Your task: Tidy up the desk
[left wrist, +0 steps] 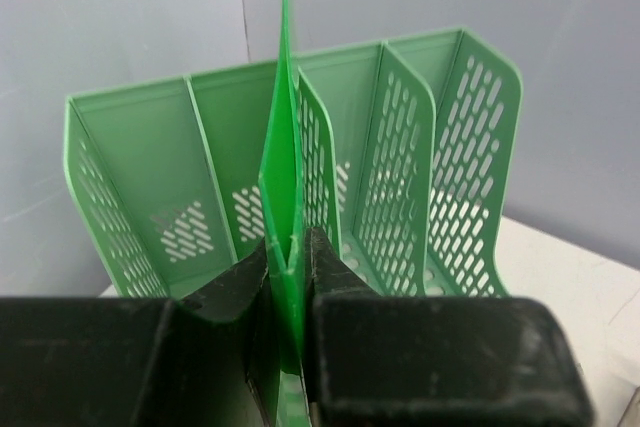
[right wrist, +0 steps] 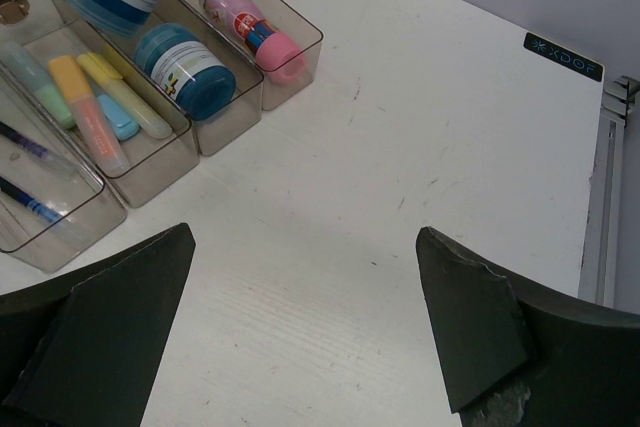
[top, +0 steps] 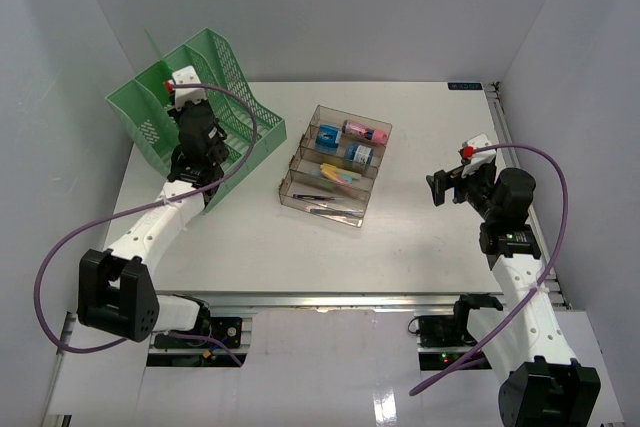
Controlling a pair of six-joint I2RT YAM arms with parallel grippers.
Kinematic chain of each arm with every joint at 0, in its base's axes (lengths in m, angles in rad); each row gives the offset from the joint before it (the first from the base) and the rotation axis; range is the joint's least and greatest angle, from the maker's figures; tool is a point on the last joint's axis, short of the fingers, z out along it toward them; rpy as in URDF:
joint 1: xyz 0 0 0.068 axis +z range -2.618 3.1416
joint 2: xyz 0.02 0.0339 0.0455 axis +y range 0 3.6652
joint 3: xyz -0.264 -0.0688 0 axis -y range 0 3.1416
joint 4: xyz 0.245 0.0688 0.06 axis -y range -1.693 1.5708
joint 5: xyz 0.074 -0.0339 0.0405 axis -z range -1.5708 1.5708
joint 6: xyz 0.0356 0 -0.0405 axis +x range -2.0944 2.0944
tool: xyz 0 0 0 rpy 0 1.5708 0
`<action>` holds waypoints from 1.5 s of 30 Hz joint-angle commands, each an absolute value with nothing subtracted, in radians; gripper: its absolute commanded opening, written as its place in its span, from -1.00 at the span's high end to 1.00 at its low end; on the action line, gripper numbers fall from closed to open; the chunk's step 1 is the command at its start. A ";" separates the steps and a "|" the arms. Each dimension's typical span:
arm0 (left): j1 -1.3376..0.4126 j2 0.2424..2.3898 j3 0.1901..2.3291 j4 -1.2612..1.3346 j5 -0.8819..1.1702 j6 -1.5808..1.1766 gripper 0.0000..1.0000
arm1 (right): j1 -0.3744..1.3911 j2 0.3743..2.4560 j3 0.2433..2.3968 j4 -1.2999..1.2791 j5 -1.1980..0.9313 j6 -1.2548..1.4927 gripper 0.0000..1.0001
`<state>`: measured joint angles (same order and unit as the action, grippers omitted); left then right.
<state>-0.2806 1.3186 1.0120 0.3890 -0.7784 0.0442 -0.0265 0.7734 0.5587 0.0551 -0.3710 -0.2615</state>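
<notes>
The desk [top: 420, 127] is a white tabletop with a silver rail [top: 330, 299] along its front edge. My left gripper [top: 178, 97] is at the mint-green mesh file rack [top: 215, 67] at the back left. In the left wrist view it [left wrist: 288, 247] is shut on the edge of a thin green sheet [left wrist: 283, 147] that stands upright in one of the rack's slots [left wrist: 140, 147]. My right gripper [top: 438, 187] is open and empty above bare desk [right wrist: 430, 97] at the right, its fingers [right wrist: 470, 317] wide apart.
A clear smoky tiered tray [top: 303, 199] sits mid-desk and shows at the top left of the right wrist view [right wrist: 240, 117]. It holds blue tape rolls [right wrist: 185, 67], a pink glue stick [right wrist: 250, 27], highlighters [right wrist: 90, 107] and pens. White walls enclose the back and sides.
</notes>
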 commanded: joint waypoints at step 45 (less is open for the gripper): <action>-0.278 0.340 0.579 -0.294 0.674 -0.258 -0.96 | -0.072 0.720 0.671 -0.298 -0.437 -0.120 -0.80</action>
<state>-0.2787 0.3553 0.5935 -0.3248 0.6531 -0.2556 -0.0662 0.7861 0.7099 -0.3507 -0.4922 -0.2144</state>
